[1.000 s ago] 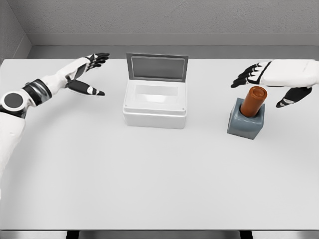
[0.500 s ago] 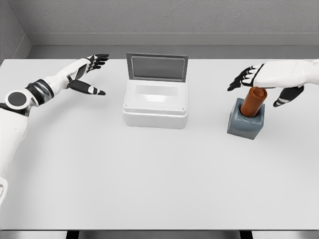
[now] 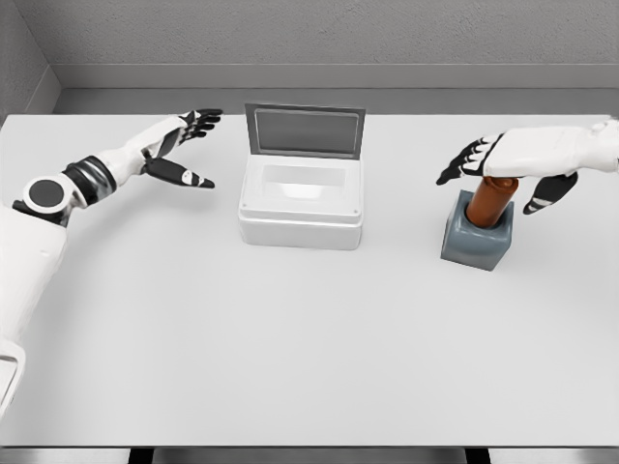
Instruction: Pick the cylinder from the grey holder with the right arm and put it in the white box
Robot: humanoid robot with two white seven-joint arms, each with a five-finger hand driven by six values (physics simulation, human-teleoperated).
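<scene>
The right hand [image 3: 503,162], fingers spread and holding nothing, hovers at right of frame directly over the brown cylinder [image 3: 489,202] standing in the grey holder [image 3: 477,239], apparently the reaching step; next it must close around the cylinder.

This is a bare test cell, more a simulated lab than any lived-in room. A plain white bench [image 3: 290,338] fills nearly the whole space, backed by a grey speckled wall [image 3: 338,34] with a pale skirting strip [image 3: 338,75]. Surfaces are flat, clean and evenly lit, with the smooth look of a computer render.
</scene>
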